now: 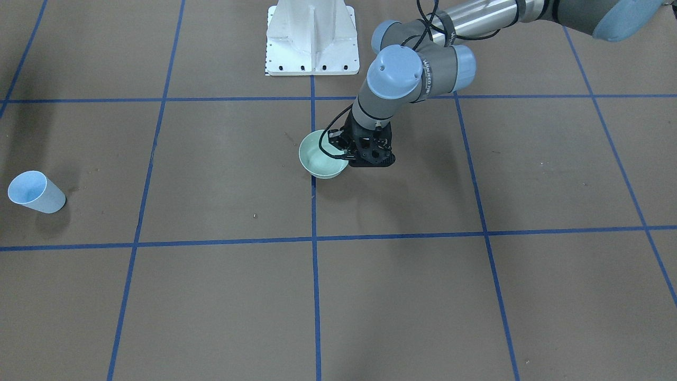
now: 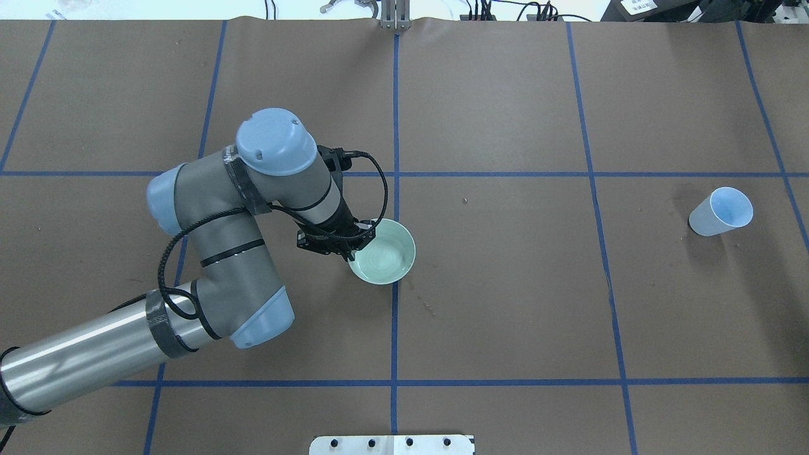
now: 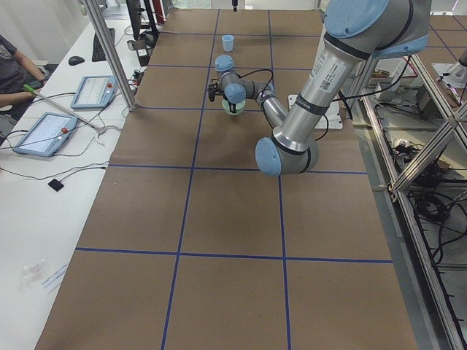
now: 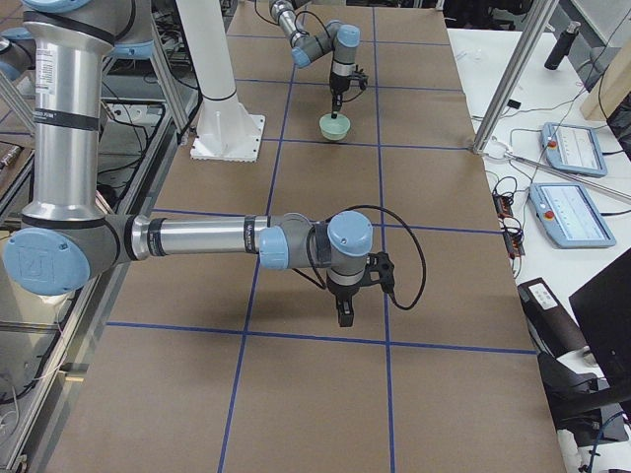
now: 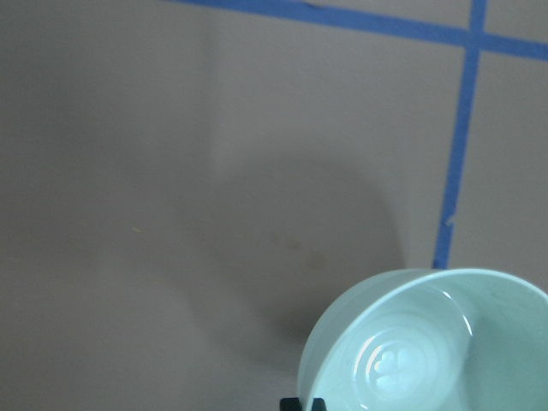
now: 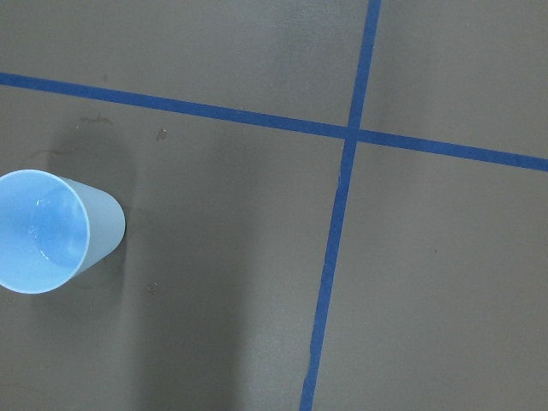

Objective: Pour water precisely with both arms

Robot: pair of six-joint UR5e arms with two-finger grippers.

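A pale green bowl (image 2: 387, 254) is held above the table's middle, over a blue grid line; it also shows in the front view (image 1: 319, 156). My left gripper (image 2: 358, 244) is shut on the bowl's near-left rim, its fingertips (image 5: 304, 404) just in the left wrist view beside the bowl (image 5: 411, 351). A light blue cup (image 2: 720, 212) stands far to the right, also in the right wrist view (image 6: 51, 231). Faint white glints of water (image 6: 41, 248) show inside it. My right gripper (image 4: 342, 313) hangs over the table in the exterior right view only; I cannot tell whether it is open.
The white pedestal base (image 1: 312, 39) stands at the robot's edge of the table. Blue tape lines (image 2: 395, 316) grid the brown table. Operator desks with tablets (image 4: 567, 148) lie beyond the far edge.
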